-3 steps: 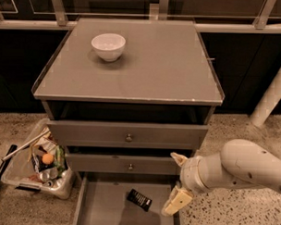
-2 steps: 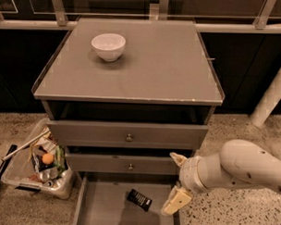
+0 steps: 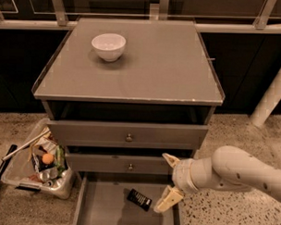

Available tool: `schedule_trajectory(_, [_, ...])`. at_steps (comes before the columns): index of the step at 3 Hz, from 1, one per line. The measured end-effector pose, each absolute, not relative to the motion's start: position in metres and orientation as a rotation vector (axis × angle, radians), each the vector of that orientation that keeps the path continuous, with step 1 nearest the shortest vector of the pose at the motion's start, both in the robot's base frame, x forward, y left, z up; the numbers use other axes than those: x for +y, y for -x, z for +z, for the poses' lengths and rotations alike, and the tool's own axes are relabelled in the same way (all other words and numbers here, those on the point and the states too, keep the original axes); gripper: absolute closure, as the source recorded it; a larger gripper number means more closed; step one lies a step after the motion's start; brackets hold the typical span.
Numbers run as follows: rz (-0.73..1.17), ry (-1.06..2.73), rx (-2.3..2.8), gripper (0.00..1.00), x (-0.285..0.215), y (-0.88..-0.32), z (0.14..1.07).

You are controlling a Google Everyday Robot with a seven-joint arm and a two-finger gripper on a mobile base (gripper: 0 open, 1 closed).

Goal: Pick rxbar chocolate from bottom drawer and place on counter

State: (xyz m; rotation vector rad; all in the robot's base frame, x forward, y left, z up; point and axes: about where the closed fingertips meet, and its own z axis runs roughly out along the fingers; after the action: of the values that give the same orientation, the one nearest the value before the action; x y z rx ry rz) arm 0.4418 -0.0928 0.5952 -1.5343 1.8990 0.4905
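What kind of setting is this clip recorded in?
Probably a robot test area or lab: a lone grey drawer cabinet on speckled floor, a bin of clutter beside it. The tool hovers open over the bottom drawer.

The gripper (image 3: 164, 183) hangs at the right side of the open bottom drawer (image 3: 105, 206), its two fingers spread wide apart, one up by the middle drawer (image 3: 106, 163), the other low over the drawer floor; the rxbar chocolate (image 3: 139, 199) lies tilted on that floor, just left of the lower finger; the counter (image 3: 156, 64) holds a white bowl (image 3: 108, 46) near its back left; a plastic bin (image 3: 39, 166) of clutter sits on the ground to the left.
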Motion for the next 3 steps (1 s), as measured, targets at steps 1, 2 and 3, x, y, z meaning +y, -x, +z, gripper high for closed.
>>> schedule_trajectory(1, [0.513, 1.525, 1.853, 0.00, -0.092, -0.456, 0.565])
schedule_trajectory(2, [0.486, 1.525, 1.845, 0.00, -0.096, -0.472, 0.538])
schedule_trajectory(3, [0.430, 1.532, 1.855, 0.00, -0.105, -0.492, 0.508])
